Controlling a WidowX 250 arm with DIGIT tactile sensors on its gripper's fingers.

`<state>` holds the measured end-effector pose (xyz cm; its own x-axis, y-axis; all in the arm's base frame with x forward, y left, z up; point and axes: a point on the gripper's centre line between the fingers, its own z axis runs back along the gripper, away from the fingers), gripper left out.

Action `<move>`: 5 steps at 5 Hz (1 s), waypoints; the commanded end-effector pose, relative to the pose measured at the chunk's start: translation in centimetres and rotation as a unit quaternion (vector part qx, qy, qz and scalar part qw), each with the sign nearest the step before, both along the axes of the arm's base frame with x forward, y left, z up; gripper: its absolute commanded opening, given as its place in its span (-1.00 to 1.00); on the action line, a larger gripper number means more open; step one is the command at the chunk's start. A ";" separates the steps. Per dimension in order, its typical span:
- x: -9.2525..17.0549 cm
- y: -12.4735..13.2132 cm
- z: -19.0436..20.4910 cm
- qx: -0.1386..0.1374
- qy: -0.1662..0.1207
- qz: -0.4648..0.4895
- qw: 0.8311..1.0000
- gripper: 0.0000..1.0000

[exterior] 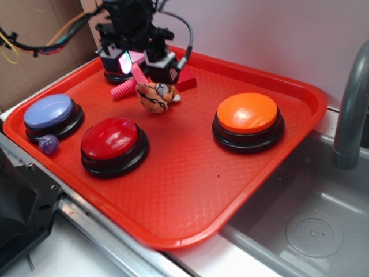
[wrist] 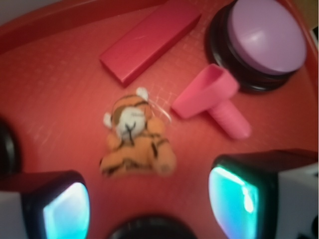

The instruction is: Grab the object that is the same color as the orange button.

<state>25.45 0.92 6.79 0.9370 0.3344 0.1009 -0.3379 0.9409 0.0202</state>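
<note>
A small plush tiger [exterior: 157, 96], orange with dark stripes, lies on the red tray [exterior: 190, 190] at the back middle. It also shows in the wrist view [wrist: 135, 137], lying free ahead of the fingers. My gripper [exterior: 140, 62] hovers just above and behind it, open and empty, with a wide gap between its glowing pads [wrist: 232, 199]. The orange button [exterior: 248, 119] stands on the tray's right side, well away from the gripper.
A red button [exterior: 113, 144] and a blue-lilac button [exterior: 52, 115] stand at the left, with a small purple ball [exterior: 49, 144]. A red block [wrist: 149, 39], a pink peg [wrist: 214, 99] and a pink button [wrist: 266, 37] lie behind the tiger. A sink and faucet [exterior: 351, 104] are at right.
</note>
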 end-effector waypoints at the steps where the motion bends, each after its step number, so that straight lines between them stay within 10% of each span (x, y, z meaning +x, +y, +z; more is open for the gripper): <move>1: 2.2 1.6 -3.6 -0.005 0.009 0.030 0.999 1.00; 2: 2.1 1.6 -4.4 -0.008 0.010 0.056 0.998 0.45; 3: 1.8 1.4 -3.8 -0.015 -0.002 0.055 0.998 -1.00; 5: 0.5 0.6 0.7 0.041 0.008 -0.042 0.998 -1.00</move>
